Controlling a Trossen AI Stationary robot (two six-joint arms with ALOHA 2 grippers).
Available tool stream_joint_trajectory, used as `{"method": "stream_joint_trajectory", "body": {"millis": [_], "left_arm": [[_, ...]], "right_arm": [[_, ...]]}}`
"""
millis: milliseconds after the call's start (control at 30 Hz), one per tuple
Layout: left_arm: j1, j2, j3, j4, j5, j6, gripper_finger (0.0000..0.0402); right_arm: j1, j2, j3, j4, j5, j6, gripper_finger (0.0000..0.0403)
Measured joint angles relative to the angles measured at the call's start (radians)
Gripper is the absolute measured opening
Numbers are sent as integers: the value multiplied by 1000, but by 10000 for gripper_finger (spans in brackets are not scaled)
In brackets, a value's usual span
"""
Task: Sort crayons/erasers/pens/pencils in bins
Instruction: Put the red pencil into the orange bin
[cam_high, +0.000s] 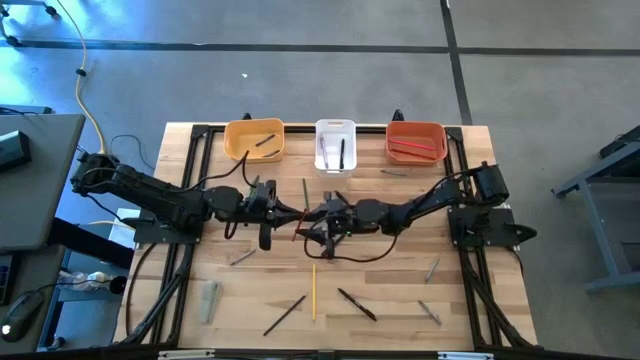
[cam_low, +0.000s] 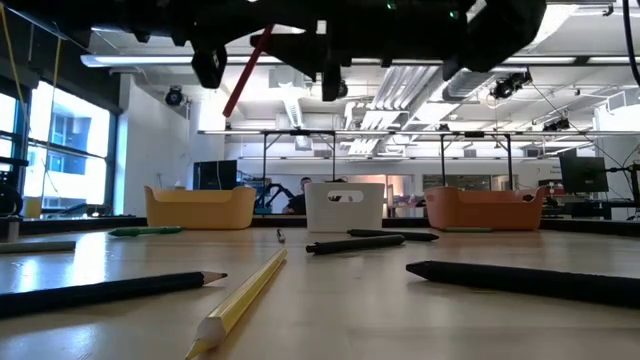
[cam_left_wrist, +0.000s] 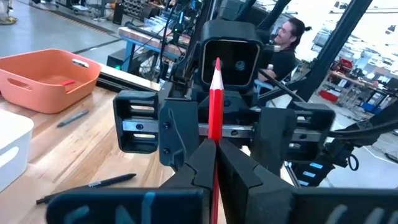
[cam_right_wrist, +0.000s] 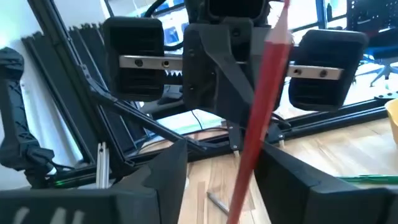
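Three bins (cam_high: 335, 146) line the frame's top; at centre the left gripper (cam_high: 297, 215) clamps one red pencil (cam_left_wrist: 215, 102), the right gripper (cam_high: 318, 232) spread apart around it; bin contents partly hidden

table (cam_high: 400, 290) wood | person (cam_left_wrist: 287, 38) beyond | grey block (cam_high: 208, 301) near-left

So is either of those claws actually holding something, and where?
Yes: the left gripper pinches a thin red pencil near its upper end. The right gripper stands open around it.
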Motion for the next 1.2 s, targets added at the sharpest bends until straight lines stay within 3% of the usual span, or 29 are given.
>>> {"method": "stream_joint_trajectory", "body": {"millis": [333, 500, 633, 867, 1033, 1200], "left_arm": [[0, 0, 0, 16, 1, 16, 3], [0, 0, 0, 17, 1, 23, 3], [0, 0, 0, 17, 1, 27, 9], [0, -87, 1, 3, 29, 121, 55], [-1, -185, 1, -89, 30, 193, 87], [-2, -234, -52, -105, 22, 202, 85]], "right_arm": [[0, 0, 20, -33, 49, -23, 12], [0, 0, 19, -35, 53, -35, 27], [0, -1, 19, -41, 53, -66, 11], [-1, -15, 20, -104, 45, -92, 10], [-7, -90, 19, -254, 72, -163, 8], [-40, -278, 20, -623, 199, -282, 7]]}}
